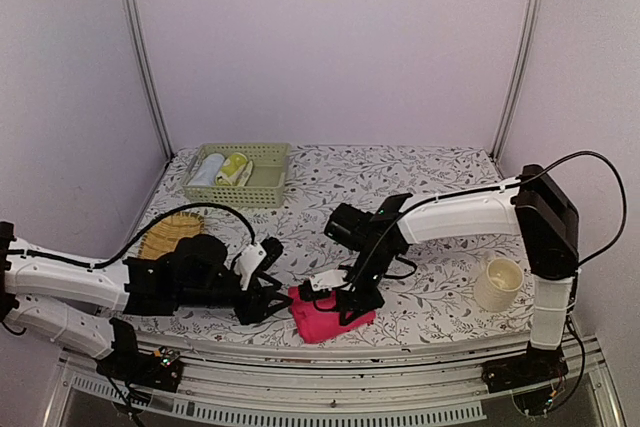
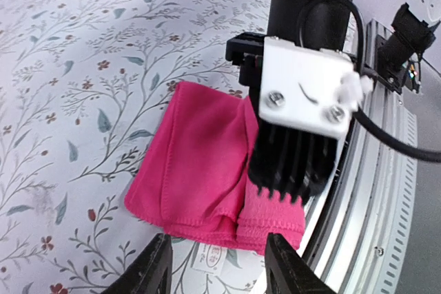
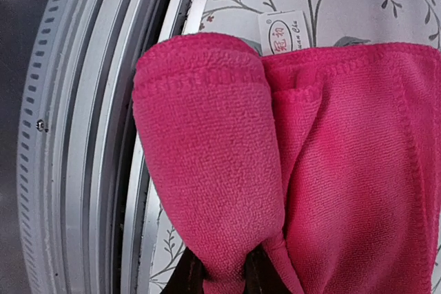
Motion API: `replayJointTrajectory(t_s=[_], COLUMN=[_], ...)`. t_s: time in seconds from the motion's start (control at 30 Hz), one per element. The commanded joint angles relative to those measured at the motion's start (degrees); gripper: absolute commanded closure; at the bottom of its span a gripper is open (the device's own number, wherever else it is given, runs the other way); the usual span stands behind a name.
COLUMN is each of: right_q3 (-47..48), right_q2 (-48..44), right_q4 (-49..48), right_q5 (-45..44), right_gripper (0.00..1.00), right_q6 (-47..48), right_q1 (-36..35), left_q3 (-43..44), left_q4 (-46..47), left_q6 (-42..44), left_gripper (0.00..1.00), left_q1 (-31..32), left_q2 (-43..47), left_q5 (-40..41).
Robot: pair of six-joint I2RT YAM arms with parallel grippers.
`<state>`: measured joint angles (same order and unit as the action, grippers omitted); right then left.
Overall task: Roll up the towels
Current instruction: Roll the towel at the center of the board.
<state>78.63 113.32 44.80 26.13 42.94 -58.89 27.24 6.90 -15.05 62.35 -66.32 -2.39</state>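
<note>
The right gripper (image 3: 220,277) is closed to a narrow gap on a fold of the pink towel (image 1: 322,322). In the right wrist view its two dark fingers (image 3: 185,275) pinch the cloth at the bottom edge of the picture. Above the pinch the fold bulges into a thick, rounded lobe. In the left wrist view this gripper stands nose-down over the right-hand part of the towel, with its black finger block against the cloth.

The left gripper (image 2: 219,249) is partly open and holds nothing. Its two black fingertips (image 2: 157,266) hover near the towel's nearest edge, one to each side of the white tag (image 2: 207,257). The fingertips do not touch the table.

The pink towel lies at the near edge of the floral-patterned table (image 1: 440,172), just beside the metal rail (image 3: 83,135) and between the two grippers. It is folded in several layers. One part lies flat and the end in the right gripper is gathered up. The tag projects from under the hem and lies flat on the table.

A cream mug (image 1: 497,284) stands upright on the right, well apart from the towel. A straw mat (image 1: 172,232) lies on the left, beyond the left arm. A green basket (image 1: 262,190) sits at the far left with two pale items (image 1: 207,169) inside; what they are cannot be determined.
</note>
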Motion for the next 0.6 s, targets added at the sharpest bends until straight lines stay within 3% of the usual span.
replayJointTrajectory(t_s=[0.0, 0.1, 0.23, 0.4, 0.57], right_q3=[8.34, 13.50, 17.89, 20.77, 22.16], right_q2=[10.31, 17.01, 23.13, 26.62, 28.06], right_q4=[15.18, 18.70, 21.61, 23.81, 24.40], right_q5=[7.98, 10.90, 13.85, 14.73, 14.99], right_gripper=[0.89, 0.88, 0.88, 0.88, 0.88], right_q6=[-1.59, -1.34, -0.46, -0.13, -0.08], right_q1=[3.92, 5.83, 7.53, 8.64, 9.24], left_q3=[-6.07, -9.98, -10.19, 0.21, 9.09], left_q4=[5.14, 6.79, 9.34, 3.22, 0.19], left_q6=[-1.20, -2.26, 2.31, 12.38, 22.51], left_gripper=[0.56, 0.58, 0.55, 0.47, 0.46], left_q1=[4.14, 9.47, 12.19, 16.44, 20.94], left_q2=[5.86, 9.15, 6.73, -7.68, -20.82], left_q5=[14.31, 24.18, 21.39, 20.80, 26.14])
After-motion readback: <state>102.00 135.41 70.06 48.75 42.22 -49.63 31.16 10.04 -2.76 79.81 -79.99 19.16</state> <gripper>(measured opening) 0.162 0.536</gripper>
